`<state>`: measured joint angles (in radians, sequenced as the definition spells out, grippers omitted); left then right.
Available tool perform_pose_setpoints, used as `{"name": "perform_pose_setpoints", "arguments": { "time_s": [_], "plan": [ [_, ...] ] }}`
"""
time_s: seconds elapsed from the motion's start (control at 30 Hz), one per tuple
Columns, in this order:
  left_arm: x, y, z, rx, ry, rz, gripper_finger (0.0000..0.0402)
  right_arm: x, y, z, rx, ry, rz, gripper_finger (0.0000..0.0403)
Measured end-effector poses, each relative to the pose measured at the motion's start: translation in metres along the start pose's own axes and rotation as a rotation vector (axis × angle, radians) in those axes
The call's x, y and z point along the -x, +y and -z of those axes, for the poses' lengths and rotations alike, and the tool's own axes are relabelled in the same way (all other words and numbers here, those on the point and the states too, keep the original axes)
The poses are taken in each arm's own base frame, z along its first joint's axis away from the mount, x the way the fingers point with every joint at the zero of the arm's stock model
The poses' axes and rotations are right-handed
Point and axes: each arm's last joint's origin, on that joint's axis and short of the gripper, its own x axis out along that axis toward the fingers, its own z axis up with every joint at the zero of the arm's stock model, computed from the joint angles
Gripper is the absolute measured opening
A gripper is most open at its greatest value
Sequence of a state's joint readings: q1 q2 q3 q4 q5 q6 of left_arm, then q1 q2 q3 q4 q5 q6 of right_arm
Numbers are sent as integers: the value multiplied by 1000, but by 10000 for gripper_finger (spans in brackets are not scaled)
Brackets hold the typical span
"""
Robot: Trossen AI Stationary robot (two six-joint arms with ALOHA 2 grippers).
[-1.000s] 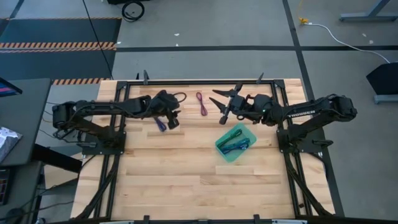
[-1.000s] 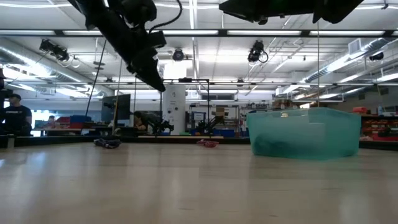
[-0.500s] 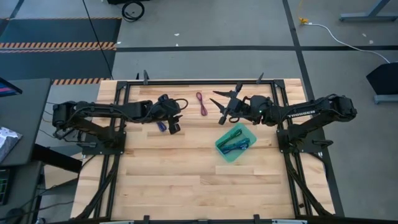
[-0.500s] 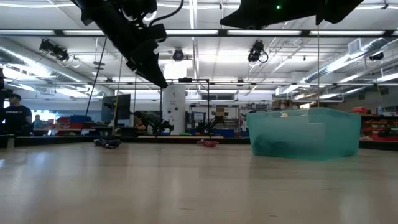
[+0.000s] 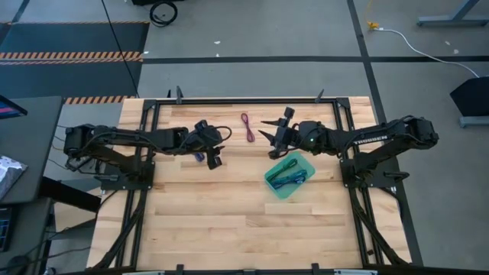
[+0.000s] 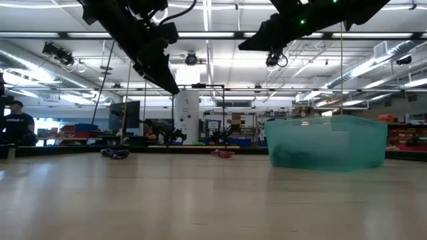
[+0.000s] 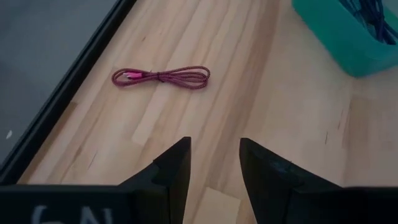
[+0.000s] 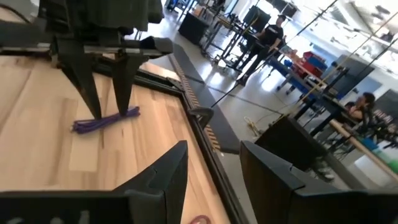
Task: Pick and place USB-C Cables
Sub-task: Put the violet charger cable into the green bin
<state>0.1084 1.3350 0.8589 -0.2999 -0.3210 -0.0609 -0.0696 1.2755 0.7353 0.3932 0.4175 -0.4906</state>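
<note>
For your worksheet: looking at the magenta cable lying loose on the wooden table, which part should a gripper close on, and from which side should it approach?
Grip the magenta cable at its tied middle, coming straight down from above. It lies flat on the table as a long thin bundle, so fingers set across its narrow width would likely catch every strand; the looped ends look floppier. The left gripper is open.

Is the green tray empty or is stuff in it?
Not empty. The tray has cables lying in it, seen from above.

Bare wood btwn left gripper (image 5: 215, 156) & tray (image 5: 273, 180); tray blocks right.
</note>
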Motion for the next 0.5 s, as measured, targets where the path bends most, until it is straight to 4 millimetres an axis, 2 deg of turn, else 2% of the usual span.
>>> {"name": "perform_pose_setpoints", "arguments": {
  "time_s": [0.1,0.2,0.4,0.5],
  "plan": [
    [0,1,6,-87,65,2,144,0,-2,-3,33,-32,18,154],
    [7,4,12,-159,216,5,144,0,-2,-3,39,-22,20,154],
    [31,22,-12,-112,313,-45,144,1,7,12,103,116,-66,154],
    [37,31,-12,-157,397,-12,144,3,11,19,131,185,-110,154]
  ]
}}
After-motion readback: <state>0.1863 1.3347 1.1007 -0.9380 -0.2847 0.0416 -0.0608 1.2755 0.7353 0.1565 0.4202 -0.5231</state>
